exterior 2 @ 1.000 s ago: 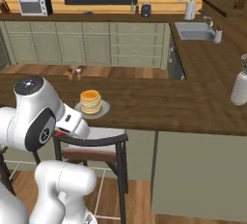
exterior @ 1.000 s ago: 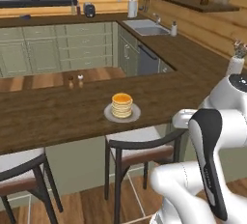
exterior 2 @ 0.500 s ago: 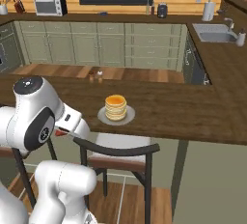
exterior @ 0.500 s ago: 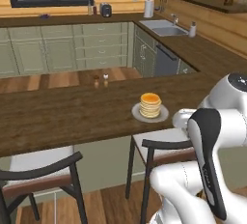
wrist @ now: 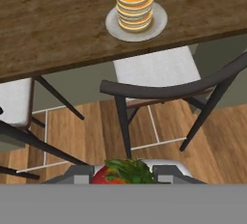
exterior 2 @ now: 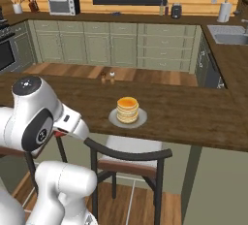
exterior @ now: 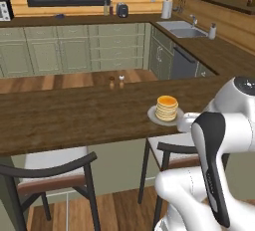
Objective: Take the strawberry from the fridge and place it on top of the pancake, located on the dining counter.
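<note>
Counter (exterior: pixel 74 115) (exterior 2: pixel 193 112) (wrist: pixel 58 25) spans my front, dark wood, running 9 to 3 in both base views. Two chairs sit under its near edge: one (wrist: pixel 164 90) right below the plate, one (exterior: pixel 55 175) off toward 9. Plate (wrist: pixel 159 22) with the pancake (exterior: pixel 167 107) (exterior 2: pixel 128 109) (wrist: pixel 134 3) rests near the counter's near edge, at 12 in my hand view. Two small shakers (exterior: pixel 116 80) stand at the far edge, well apart from the plate. My pincer (wrist: pixel 123 172) is at 6 in hand view, closed with fingers wide apart on the strawberry (wrist: pixel 116 172), red with green leaves, held high over the floor, short of the counter.
</note>
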